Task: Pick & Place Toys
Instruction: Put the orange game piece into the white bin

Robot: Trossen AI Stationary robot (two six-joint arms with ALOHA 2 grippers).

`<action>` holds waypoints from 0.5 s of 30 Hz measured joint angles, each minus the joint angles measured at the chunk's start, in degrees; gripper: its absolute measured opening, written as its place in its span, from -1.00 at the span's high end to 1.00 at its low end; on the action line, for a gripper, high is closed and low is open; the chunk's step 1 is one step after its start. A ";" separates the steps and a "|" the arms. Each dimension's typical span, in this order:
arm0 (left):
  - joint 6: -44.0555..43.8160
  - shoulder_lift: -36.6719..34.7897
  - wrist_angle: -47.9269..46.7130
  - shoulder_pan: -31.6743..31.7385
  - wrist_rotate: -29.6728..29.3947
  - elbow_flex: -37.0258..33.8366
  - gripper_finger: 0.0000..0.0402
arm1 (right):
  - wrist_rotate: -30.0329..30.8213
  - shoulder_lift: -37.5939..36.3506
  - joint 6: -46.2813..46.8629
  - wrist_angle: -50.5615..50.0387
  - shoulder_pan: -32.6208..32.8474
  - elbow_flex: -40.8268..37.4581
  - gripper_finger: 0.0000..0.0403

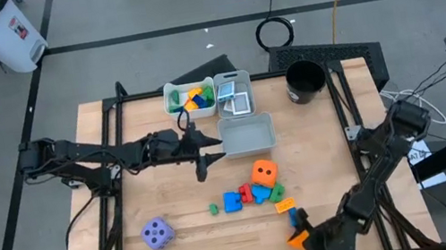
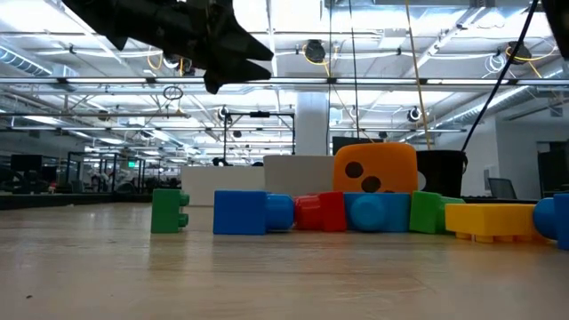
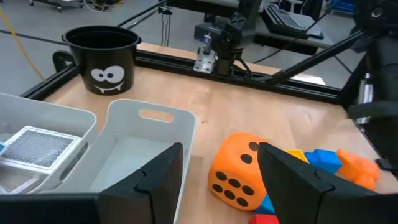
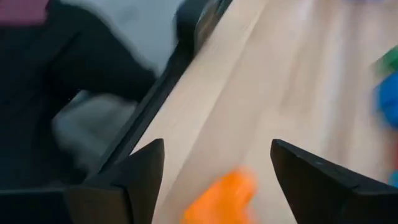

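The pale wooden bench (image 1: 172, 197) shows a smooth, lightly grained, matt top, edged by a black metal frame (image 3: 186, 64). On it, the large orange die with black dots (image 3: 239, 177) looks soft and matt, like foam. Beside the die, the small blue plastic building block (image 2: 252, 212) and the red plastic block (image 2: 320, 212) are smooth and slightly glossy. Just beside the die, the empty grey rectangular plastic bin (image 3: 152, 134) is smooth and satin. Beyond the bin, the black plastic cup with a printed face (image 3: 102, 59) is glossy.
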 joint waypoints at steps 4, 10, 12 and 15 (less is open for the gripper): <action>-0.10 0.00 0.04 -0.55 -0.08 0.00 -0.09 | -4.32 1.66 3.50 -7.13 -0.20 0.00 -0.32; -0.07 0.00 0.06 -0.74 -0.10 0.00 -0.09 | -4.46 4.45 3.19 -11.95 -2.14 0.00 -0.31; -0.07 -0.02 0.06 -0.72 -0.10 0.00 -0.07 | -4.51 4.84 2.28 -12.44 -3.05 0.07 -0.29; -0.05 -0.04 0.04 -0.72 -0.12 0.00 -0.07 | -5.21 4.97 1.76 -12.70 -4.15 0.09 -0.22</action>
